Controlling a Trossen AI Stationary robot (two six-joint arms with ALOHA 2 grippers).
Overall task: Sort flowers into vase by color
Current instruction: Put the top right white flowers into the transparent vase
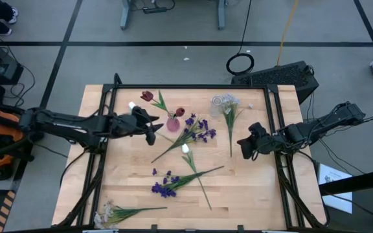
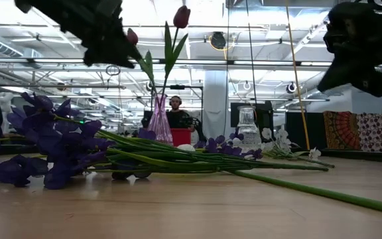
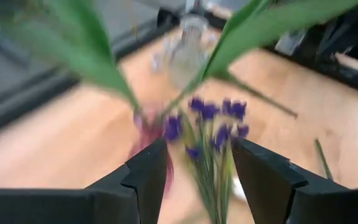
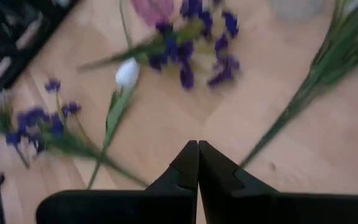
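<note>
flowers on the table

we see a dark red tulip (image 1: 147,96) standing in the pink vase (image 1: 173,123) (leaning toward the far-left corner). purple clusters (image 1: 200,129), a white tulip (image 1: 186,149), more purple blossoms (image 1: 163,188) and white sprays (image 1: 107,213) lie flat on the wood.

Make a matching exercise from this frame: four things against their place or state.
Things:
1. red tulip
2. clear vase
3. left hand
4. right hand

Place or state:
A. shut, hovering right of the flowers
B. standing in the pink vase
C. open, beside the pink vase
D. empty, at the table's far edge

Pairs: 1-B, 2-D, 3-C, 4-A
</note>
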